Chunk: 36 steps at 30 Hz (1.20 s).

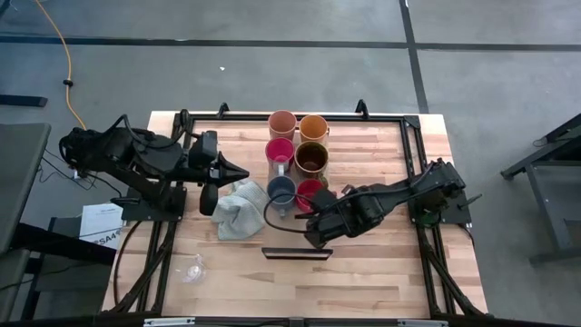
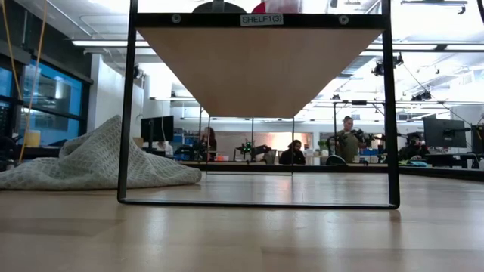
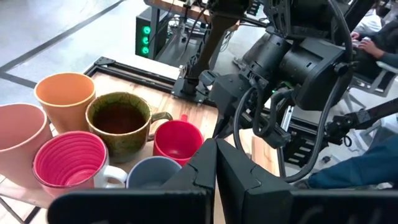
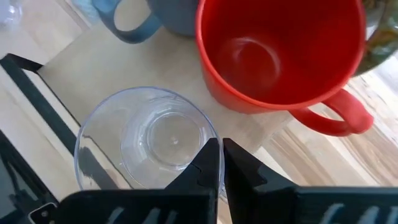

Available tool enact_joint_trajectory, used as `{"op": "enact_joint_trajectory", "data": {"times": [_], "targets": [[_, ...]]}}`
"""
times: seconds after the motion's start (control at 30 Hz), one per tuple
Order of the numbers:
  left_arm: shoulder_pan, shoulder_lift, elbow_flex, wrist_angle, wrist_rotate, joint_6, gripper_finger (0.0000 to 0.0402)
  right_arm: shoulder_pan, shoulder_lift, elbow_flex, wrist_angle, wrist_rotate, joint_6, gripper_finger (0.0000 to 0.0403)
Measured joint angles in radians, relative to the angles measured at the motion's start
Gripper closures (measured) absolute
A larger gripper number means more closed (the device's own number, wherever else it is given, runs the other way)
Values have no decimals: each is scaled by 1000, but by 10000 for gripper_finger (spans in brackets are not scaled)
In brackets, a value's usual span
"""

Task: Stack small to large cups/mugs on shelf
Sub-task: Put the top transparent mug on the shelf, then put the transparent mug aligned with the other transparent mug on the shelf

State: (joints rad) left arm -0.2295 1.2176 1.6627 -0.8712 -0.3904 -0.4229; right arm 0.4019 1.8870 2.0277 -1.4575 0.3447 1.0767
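Observation:
Six mugs stand in two rows on the shelf (image 1: 297, 253): peach (image 1: 282, 123), orange (image 1: 313, 126), pink (image 1: 280, 151), brown (image 1: 311, 159), blue-grey (image 1: 281, 191) and red (image 1: 309, 193). On the shelf's near end, next to the red mug (image 4: 280, 56), a clear glass (image 4: 146, 143) stands upright. My right gripper (image 4: 221, 152) is shut and points steeply down over that glass's rim. My left gripper (image 3: 216, 158) is shut and hovers left of the mugs (image 1: 243, 173), touching nothing. Another clear glass (image 1: 192, 268) rests on the table at the near left. My right gripper's shut fingertips (image 4: 208, 155) come from above at the clear glass's rim (image 4: 202, 134), on the side nearest the red mug. I cannot tell whether they touch it. The glass stands upright on the shelf board.
A crumpled grey cloth (image 1: 238, 209) lies on the table left of the shelf, under my left arm. The black frame (image 1: 182, 127) runs round the table. Seen from the table top, the shelf's underside (image 2: 257, 68) is raised on thin black legs. People sit beyond the far edge.

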Motion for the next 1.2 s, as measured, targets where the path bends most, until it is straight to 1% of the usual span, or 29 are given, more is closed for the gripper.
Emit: {"op": "enact_joint_trajectory", "data": {"times": [0.67,0.77,1.0,1.1,1.2], "targets": [[0,-4,0,0,11,-3,401,-2,0,-1,10,-14,23,399],[0,-4,0,0,14,-3,402,-2,0,-2,11,-15,23,380],[0,-4,0,0,16,-3,402,-2,-1,-2,13,-15,22,306],[0,-4,0,0,16,-2,401,-3,-1,-2,19,-15,18,288],[0,-5,0,0,16,0,402,-3,-1,8,11,-33,6,280]]}}
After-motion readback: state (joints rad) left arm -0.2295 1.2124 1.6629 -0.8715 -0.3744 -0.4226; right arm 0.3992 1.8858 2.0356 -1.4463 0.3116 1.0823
